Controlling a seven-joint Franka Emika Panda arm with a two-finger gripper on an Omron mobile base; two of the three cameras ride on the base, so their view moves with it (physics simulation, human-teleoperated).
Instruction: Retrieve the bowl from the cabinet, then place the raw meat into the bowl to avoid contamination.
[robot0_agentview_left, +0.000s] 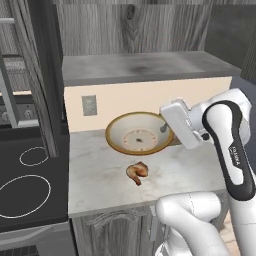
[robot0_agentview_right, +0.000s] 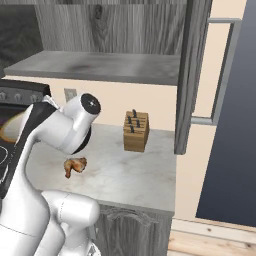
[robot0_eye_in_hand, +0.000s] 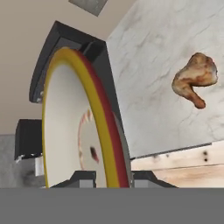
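My gripper (robot0_agentview_left: 165, 128) is shut on the right rim of the bowl (robot0_agentview_left: 139, 133), a wide tan dish with a darker rim. I hold it tilted, its inside facing the camera, just above the back of the counter. In the hand view the bowl (robot0_eye_in_hand: 83, 127) stands edge-on between the fingertips of the gripper (robot0_eye_in_hand: 113, 177). The raw meat (robot0_agentview_left: 137, 172), a small golden-brown drumstick, lies on the counter a little in front of the bowl, and it appears again (robot0_agentview_right: 75, 166) (robot0_eye_in_hand: 195, 78). The cabinet (robot0_agentview_left: 145, 67) hangs above with its grey shelf bare and its door (robot0_agentview_right: 191, 75) swung open.
A marble counter (robot0_agentview_left: 95, 180) carries the meat. A black stove (robot0_agentview_left: 30, 185) adjoins it on the left. A wooden knife block (robot0_agentview_right: 136, 131) stands at the back right. A wall outlet (robot0_agentview_left: 89, 105) sits behind the bowl. The open door's bar handle (robot0_agentview_right: 222, 70) juts out right.
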